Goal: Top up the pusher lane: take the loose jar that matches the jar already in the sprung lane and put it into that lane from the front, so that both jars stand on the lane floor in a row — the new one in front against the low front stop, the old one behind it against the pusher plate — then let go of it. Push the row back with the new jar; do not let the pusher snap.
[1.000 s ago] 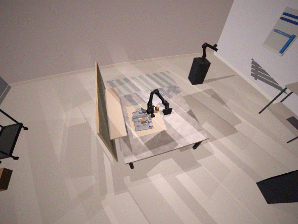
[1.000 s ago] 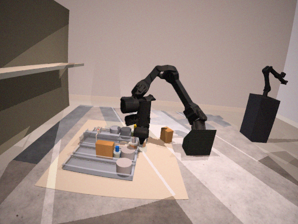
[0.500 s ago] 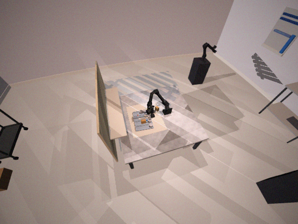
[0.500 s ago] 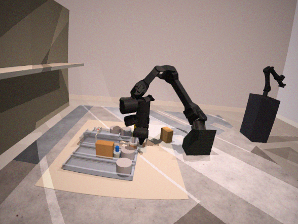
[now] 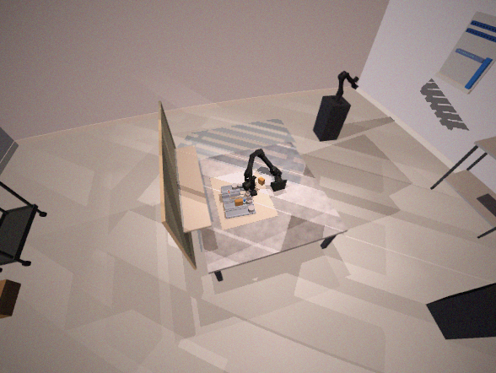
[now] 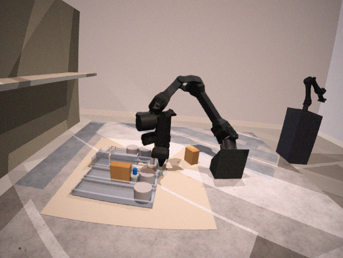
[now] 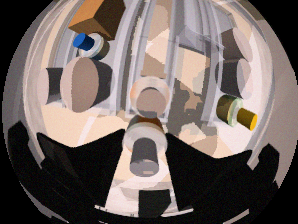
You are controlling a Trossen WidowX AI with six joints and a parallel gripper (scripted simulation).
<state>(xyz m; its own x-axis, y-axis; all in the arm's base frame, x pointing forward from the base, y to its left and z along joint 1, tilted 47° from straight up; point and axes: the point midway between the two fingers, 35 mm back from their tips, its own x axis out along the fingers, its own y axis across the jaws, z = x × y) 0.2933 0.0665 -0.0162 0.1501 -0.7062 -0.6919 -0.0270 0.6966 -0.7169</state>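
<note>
The tray (image 6: pixel 99 191) has parallel lanes. In one middle lane stands a jar (image 6: pixel 151 167) (image 7: pixel 150 97) with a pale cap, white shoulder and orange band, near the lane's front end. My gripper (image 6: pixel 161 167) (image 7: pixel 145 135) is shut on a matching jar (image 6: pixel 163 173) (image 7: pixel 144 156), upright, just in front of the lane jar. In the wrist view the two overlap, so I cannot tell whether they touch. The held jar's height over the front stop is unclear. The pusher plate cannot be made out clearly behind the lane jar.
An orange box (image 6: pixel 120 171) (image 7: pixel 97 17) and a blue-capped bottle (image 6: pixel 135 175) (image 7: pixel 90 45) stand in a neighbouring lane. Pale cylinders (image 6: pixel 142 191) (image 7: pixel 80 85) stand on both sides. A yellow-capped jar (image 7: pixel 237 112) is at the right in the wrist view. Another orange box (image 6: pixel 192 155) stands near the arm's base.
</note>
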